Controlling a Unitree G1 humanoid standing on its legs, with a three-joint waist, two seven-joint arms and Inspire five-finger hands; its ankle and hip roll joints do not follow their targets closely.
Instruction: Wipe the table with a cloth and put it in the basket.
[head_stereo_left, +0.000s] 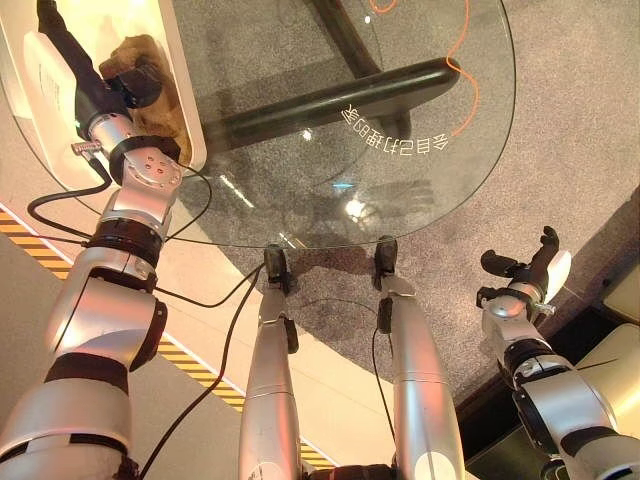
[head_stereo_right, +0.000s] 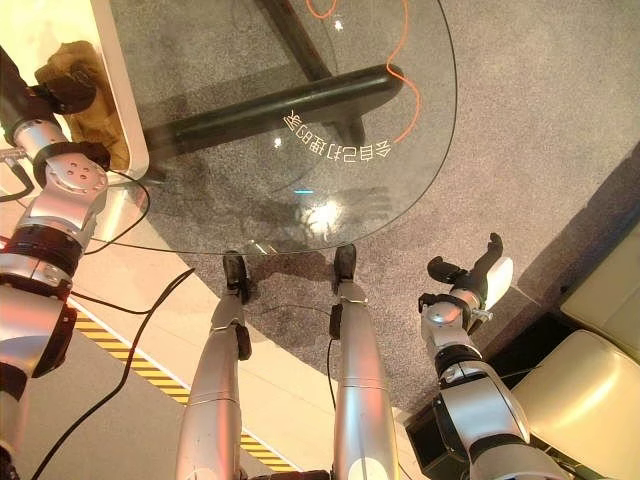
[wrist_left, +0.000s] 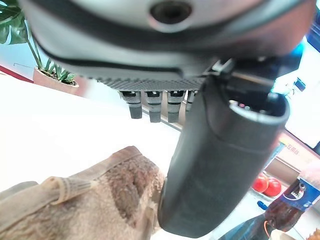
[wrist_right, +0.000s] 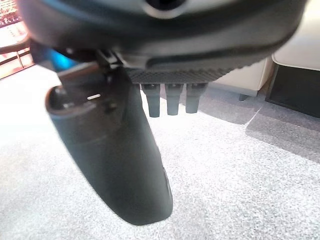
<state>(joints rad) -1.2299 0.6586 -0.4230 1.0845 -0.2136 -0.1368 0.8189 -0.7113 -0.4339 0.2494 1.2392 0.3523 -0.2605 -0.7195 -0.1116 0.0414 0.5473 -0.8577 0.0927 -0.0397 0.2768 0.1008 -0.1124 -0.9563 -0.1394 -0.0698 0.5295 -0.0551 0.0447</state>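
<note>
Two hands are in play at a round glass table (head_stereo_left: 420, 150) whose dark crossed base (head_stereo_left: 330, 100) shows through the top. At about ten o'clock in the head views sits a white basket (head_stereo_left: 185, 100), resting on the glass near the table's edge, and inside it lies the brown cloth (head_stereo_left: 140, 60), bunched up against the basket's wall. The left hand (head_stereo_left: 120, 85) reaches into the basket from the seven o'clock side and sits right at the cloth; in its own wrist view the thumb (wrist_left: 220, 165) hangs straight down just beside the crumpled cloth (wrist_left: 90, 200), and the fingers (wrist_left: 152, 105) point straight out past it, so the hand is relaxed and has hold of nothing, though whether the thumb touches the fabric is hard to tell. The right hand (head_stereo_left: 525, 270) hovers off the table at about four o'clock, above grey carpet (head_stereo_left: 570, 120), its fingers loosely extended and empty; its wrist view shows the thumb (wrist_right: 120, 165) and straight fingers (wrist_right: 172, 100) over the carpet. A thin orange cable (head_stereo_left: 465, 70) curls on the glass near one o'clock, and a cream seat (head_stereo_right: 590, 400) stands at five o'clock.
</note>
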